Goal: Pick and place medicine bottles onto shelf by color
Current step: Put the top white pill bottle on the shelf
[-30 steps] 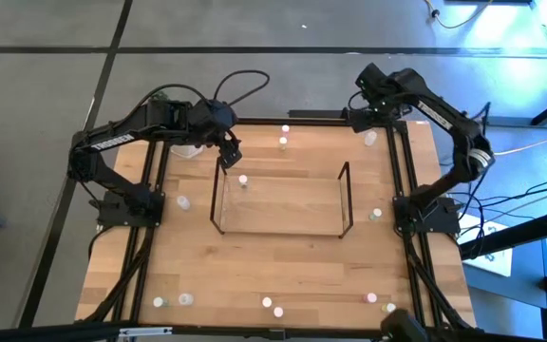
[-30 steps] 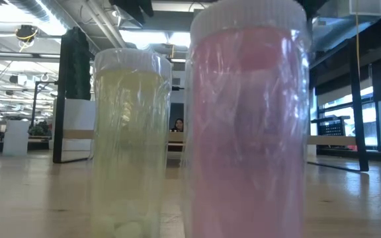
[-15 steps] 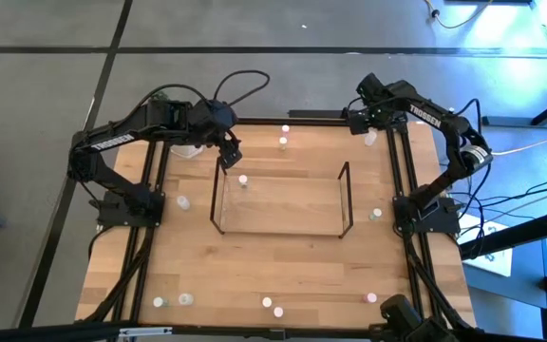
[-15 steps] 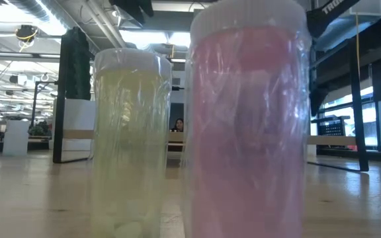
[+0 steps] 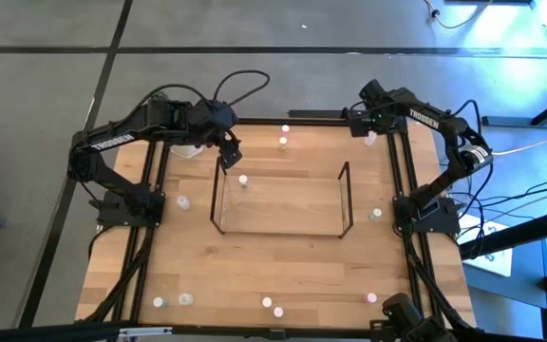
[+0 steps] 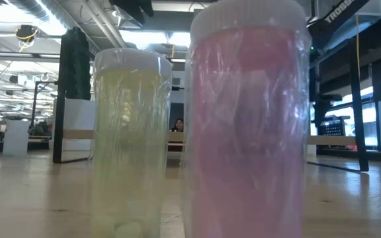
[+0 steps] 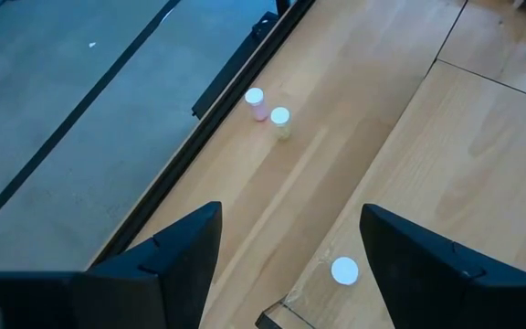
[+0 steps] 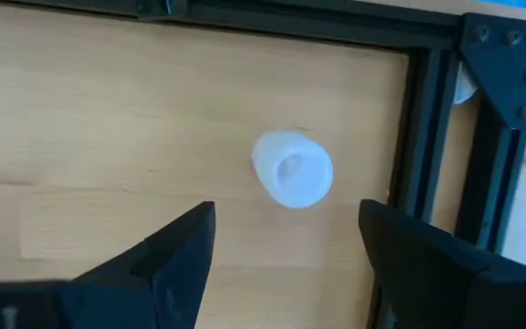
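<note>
Wooden desk (image 5: pixel 283 266) carries scattered medicine bottles (image 5: pixel 267 303) around the clear wire-framed shelf (image 5: pixel 281 201), one white-capped bottle (image 5: pixel 242 180) standing inside its left end. Left pincer (image 5: pixel 230 154) hovers over that end, fingers apart and empty. Right pincer (image 8: pixel 286 239) (also spread, holding nothing) hangs above a whitish bottle (image 8: pixel 291 170) at the far right corner.

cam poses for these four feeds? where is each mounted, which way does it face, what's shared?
High: overhead, straight down on the wooden table; both dark arms show.
Low: table height, level behind a pink-tinted bottle; no fingers show.
Left wrist: past open left gripper, towards two small white-capped bottles.
Right wrist: open right gripper over a whitish bottle.
Shared: high view shows that whitish bottle too.
</note>
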`<control>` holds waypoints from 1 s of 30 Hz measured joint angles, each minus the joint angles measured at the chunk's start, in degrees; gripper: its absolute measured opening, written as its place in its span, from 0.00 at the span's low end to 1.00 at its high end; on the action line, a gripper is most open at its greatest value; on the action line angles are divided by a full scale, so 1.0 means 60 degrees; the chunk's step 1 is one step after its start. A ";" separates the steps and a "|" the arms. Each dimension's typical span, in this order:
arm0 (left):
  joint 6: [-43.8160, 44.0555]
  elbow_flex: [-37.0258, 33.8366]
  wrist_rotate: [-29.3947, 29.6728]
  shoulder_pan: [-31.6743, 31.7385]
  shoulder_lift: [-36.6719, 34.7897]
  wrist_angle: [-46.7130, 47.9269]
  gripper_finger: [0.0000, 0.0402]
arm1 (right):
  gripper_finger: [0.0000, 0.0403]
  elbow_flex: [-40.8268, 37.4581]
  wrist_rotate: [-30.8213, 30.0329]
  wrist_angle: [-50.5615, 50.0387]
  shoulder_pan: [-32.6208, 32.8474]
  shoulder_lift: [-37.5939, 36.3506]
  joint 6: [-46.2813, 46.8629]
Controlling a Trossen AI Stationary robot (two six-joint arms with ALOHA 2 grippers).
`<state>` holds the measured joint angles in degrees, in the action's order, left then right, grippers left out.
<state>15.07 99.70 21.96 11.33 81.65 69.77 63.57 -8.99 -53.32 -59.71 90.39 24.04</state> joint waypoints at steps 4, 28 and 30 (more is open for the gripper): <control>0.0000 0.0000 0.0000 0.0004 0.0000 -0.0002 0.64 | 0.68 -0.0219 -0.0055 0.0377 -0.0007 0.0000 0.0205; 0.0219 0.0000 -0.0028 -0.0025 0.0000 0.0000 0.64 | 0.68 -0.0485 -0.0318 0.0911 -0.0014 0.0785 -0.0056; 0.0219 0.0000 -0.0025 -0.0025 0.0000 0.0000 0.64 | 0.68 -0.0485 -0.0318 0.0921 -0.0014 0.0826 -0.0066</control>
<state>16.38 99.70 21.80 11.18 81.65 69.77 60.66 -10.90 -47.79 -59.79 95.35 23.64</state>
